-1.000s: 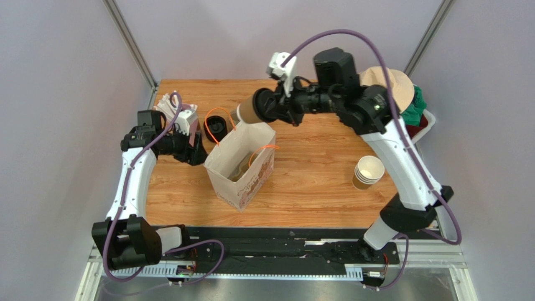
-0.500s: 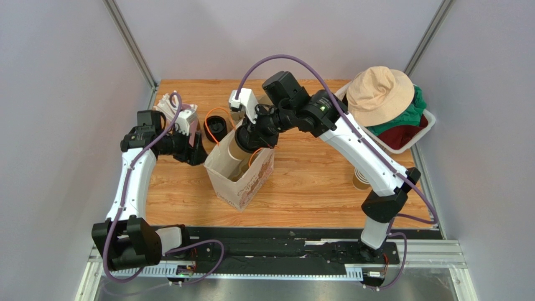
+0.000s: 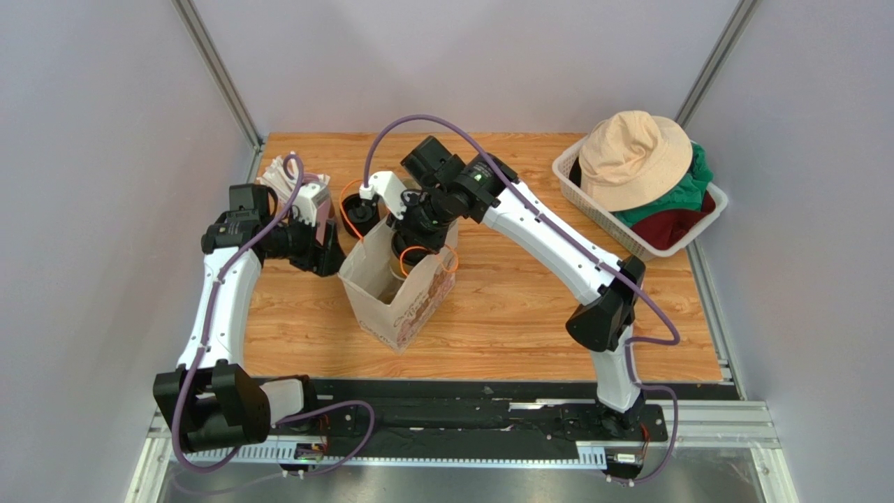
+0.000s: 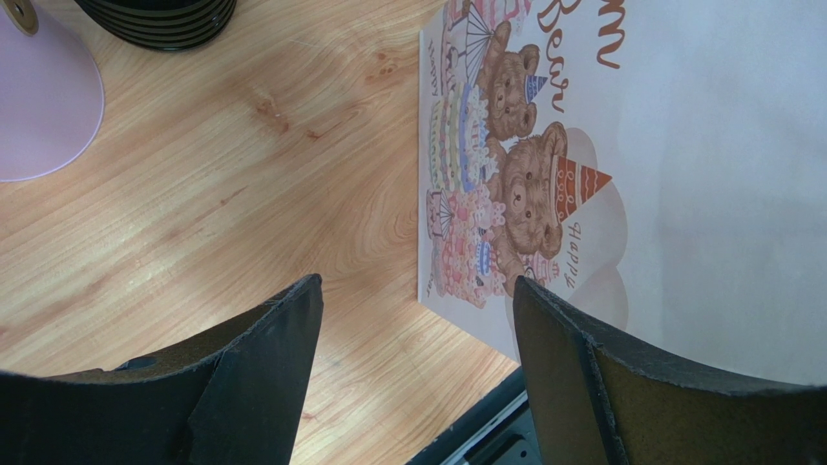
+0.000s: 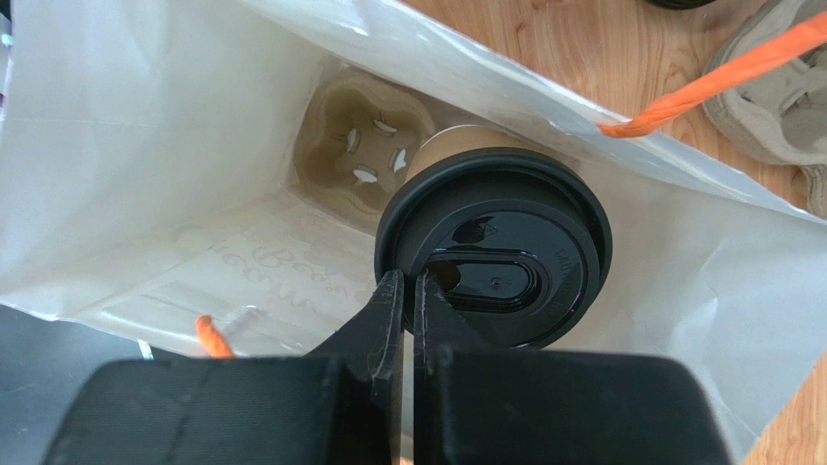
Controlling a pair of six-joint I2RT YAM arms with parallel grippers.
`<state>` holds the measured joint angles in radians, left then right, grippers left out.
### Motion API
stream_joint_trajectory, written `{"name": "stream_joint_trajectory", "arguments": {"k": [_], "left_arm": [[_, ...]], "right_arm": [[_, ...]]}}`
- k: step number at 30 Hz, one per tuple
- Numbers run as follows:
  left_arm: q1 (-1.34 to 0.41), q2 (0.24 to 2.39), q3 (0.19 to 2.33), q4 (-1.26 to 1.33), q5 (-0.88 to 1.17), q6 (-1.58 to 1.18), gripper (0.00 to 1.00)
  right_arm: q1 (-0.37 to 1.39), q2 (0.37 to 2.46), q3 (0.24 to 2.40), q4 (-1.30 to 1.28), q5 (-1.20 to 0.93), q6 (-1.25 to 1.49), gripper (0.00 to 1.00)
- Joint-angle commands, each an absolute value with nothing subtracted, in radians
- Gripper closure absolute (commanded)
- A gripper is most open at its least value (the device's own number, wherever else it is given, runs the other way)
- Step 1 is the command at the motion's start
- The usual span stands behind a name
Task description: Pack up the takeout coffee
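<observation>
In the upper part of the open white paper bag [image 5: 146, 116], the takeout coffee [image 5: 495, 242]: tilted, black lid facing up at the right wrist camera, long axis slanting down into the bag. Only a sliver of kraft-brown wall in view past the lid's upper-left edge. Oval recess in the lid lying crosswise in that view, 1 small sip hole just beyond it. Raised lettering around the lid's rim, too fine to read. Below and behind the cup, on the bag's floor, a pulp cup carrier [image 5: 351, 136] with 1 empty socket showing. Not seated in the carrier but hanging above it.

Right gripper [image 5: 410, 291] pinched all but closed on the lid's near rim, fingers side by side. Left gripper [image 4: 415, 291] spread wide and empty, well above the wooden table [image 4: 243, 194], 1 finger in front of the bag's printed face, the other over bare wood.

On the bag's outer face: teddy bears in party hats, the small word "Happy", and larger orange script cut off by the frame. Same script faintly reversed on the inner wall. 1 orange cord handle [image 5: 709, 82] draped over the bag's edge. Stack of black lids [image 4: 160, 15] near the bag, apart from it.
</observation>
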<state>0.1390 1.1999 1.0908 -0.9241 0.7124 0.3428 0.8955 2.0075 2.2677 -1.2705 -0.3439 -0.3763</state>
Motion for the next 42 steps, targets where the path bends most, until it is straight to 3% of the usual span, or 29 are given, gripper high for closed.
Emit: {"name": "stream_joint_trajectory", "arguments": {"k": [1, 15, 27, 42], "left_arm": [[0.146, 1.172, 1.081, -0.907, 0.732, 0.367, 0.19], [0.146, 1.163, 1.080, -0.902, 0.727, 0.367, 0.19], [0.146, 1.170, 1.077, -0.900, 0.726, 0.370, 0.19], [0.146, 1.169, 1.074, -0.897, 0.716, 0.370, 0.19]], "right_arm": [[0.899, 1.991, 2.324, -1.293, -0.389, -0.417, 1.00], [0.828, 1.985, 2.390, -1.166, -0.449, -0.214, 1.00], [0.729, 1.977, 2.373, -1.114, -0.724, -0.035, 1.00], [0.825, 2.074, 2.362, -1.187, -0.424, -0.121, 1.00]]}}
